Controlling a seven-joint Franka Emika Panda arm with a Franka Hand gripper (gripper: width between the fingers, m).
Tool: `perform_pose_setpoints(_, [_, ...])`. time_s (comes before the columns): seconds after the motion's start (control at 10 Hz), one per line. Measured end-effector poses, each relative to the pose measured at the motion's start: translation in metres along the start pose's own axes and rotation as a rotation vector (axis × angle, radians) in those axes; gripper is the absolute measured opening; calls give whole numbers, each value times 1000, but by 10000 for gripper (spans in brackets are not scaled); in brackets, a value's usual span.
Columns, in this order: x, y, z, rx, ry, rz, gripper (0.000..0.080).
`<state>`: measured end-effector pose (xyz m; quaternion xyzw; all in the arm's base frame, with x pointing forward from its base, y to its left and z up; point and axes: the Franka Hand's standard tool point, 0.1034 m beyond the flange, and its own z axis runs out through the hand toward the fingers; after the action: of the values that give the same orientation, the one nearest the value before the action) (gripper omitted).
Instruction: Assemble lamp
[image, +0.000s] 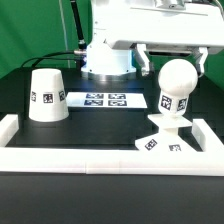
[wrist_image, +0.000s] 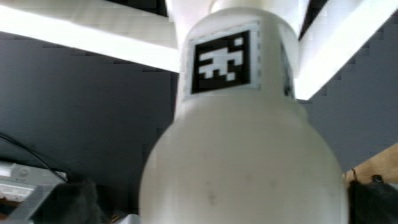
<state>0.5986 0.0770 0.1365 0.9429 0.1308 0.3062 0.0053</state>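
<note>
The white bulb (image: 176, 85) stands ball-up with its stem on the small flat square base (image: 150, 144), close to the front rail at the exterior view's right. My gripper (image: 173, 66) is tilted, above and behind the ball, and its two fingers (image: 143, 62) stand wide apart on either side of it. In the wrist view the bulb (wrist_image: 240, 130) fills the picture with its tag facing the camera. The gripper (wrist_image: 240, 205) straddles it, with a thin gap showing at each side. The cone shade (image: 46, 95) stands apart at the exterior view's left.
The marker board (image: 105, 100) lies flat between the shade and the bulb. White border rails (image: 90, 155) run along the front and both sides. The robot's base (image: 108, 60) and cables are at the back.
</note>
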Motion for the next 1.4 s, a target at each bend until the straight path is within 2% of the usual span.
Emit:
perform_pose_setpoints(0.7, [-8,6,7,1,-38,9,698])
perform_pose_setpoints(0.8, [-12,0,10,31,-120,14,698])
perform_pose_setpoints(0.9, [-9,-6,9,64,-200,23,698])
perform_pose_setpoints(1.0, [-9,-10,10,80,-245,32,698])
perform_pose_setpoints(1.1, [-13,-18,11,109,-335,47,698])
perform_pose_setpoints(1.2, [-12,-20,12,122,-372,50,698])
perform_pose_setpoints(1.4, [-16,-17,15,115,-361,53,698])
